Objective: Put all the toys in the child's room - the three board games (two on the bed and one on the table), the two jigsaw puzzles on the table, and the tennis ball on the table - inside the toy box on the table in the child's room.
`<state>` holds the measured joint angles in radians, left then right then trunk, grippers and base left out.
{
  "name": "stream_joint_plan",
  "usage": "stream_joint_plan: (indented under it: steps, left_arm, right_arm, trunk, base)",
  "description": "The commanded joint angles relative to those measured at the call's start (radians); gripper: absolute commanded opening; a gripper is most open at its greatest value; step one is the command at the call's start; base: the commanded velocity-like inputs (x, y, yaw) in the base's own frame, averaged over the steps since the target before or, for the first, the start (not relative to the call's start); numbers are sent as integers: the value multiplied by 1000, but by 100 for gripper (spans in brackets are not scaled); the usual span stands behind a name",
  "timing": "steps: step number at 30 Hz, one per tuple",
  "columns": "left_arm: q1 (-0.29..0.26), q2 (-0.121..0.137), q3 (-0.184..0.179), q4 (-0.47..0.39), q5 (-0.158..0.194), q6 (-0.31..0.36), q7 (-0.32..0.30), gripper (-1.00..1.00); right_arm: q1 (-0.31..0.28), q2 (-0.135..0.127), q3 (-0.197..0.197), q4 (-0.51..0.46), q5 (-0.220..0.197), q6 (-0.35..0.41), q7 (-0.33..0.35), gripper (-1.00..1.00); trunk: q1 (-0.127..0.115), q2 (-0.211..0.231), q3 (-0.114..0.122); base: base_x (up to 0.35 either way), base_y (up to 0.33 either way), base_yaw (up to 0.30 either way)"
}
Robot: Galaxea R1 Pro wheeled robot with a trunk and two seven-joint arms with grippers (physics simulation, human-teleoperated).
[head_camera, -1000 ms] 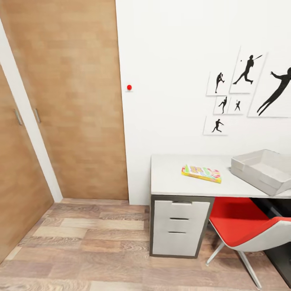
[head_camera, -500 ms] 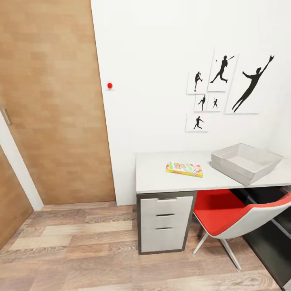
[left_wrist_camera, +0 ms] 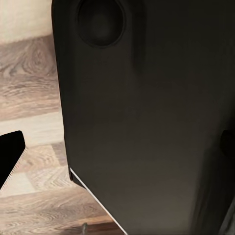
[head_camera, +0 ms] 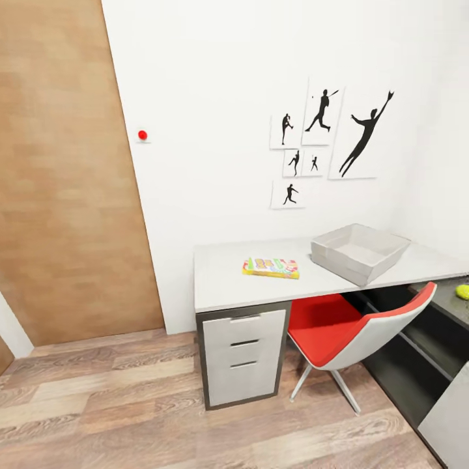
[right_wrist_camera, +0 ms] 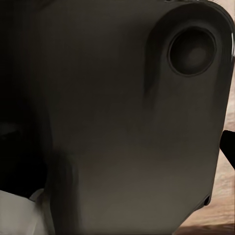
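Head view: the whole picture has shifted leftward against the two earlier pictures, so the camera has turned to the right; the things themselves have not moved. The table [head_camera: 221, 280] now sits nearer the centre. On its pale top lies one board game [head_camera: 271, 268], the yellow-green-red box, flat and just beside the toy box [head_camera: 359, 252], which stands apart from it toward the wall corner. The turn has brought the tennis ball [head_camera: 462, 291] into view at the frame's right edge, resting on the dark lower section of the table. A red chair [head_camera: 352, 332] stands tucked under the table in front of the toy box. Judgement: the robot is on approach, no toy is in the toy box yet, and the chair may obstruct access to it.

Left wrist view: a dark robot body panel [left_wrist_camera: 147, 122] covers most of the frame, with wood floor [left_wrist_camera: 34, 98] beside it. The fingers' opening cannot be determined, nor any contact.

Right wrist view: a dark housing [right_wrist_camera: 122, 117] blocks the frame. The fingers' state cannot be determined; nothing is seen held.
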<state>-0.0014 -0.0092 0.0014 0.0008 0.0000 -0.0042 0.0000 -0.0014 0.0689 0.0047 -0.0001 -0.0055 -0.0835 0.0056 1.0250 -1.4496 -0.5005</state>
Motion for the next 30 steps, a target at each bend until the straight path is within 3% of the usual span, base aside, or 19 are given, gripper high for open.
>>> stream_joint_plan:
  steps: [1, 30]
  left_arm:
    - [0, 0, 0, 0, 0, 0, 0, 100]
    - [0, 0, 0, 1, 0, 0, 0, 100]
  right_arm:
    - [0, 0, 0, 0, -1, -6, 1, 100]
    - [3, -2, 0, 0, 0, -31, 1, 100]
  trunk:
    - [0, 0, -1]
    - [0, 0, -11]
  base:
    - [0, 0, -256]
    - [0, 0, -265]
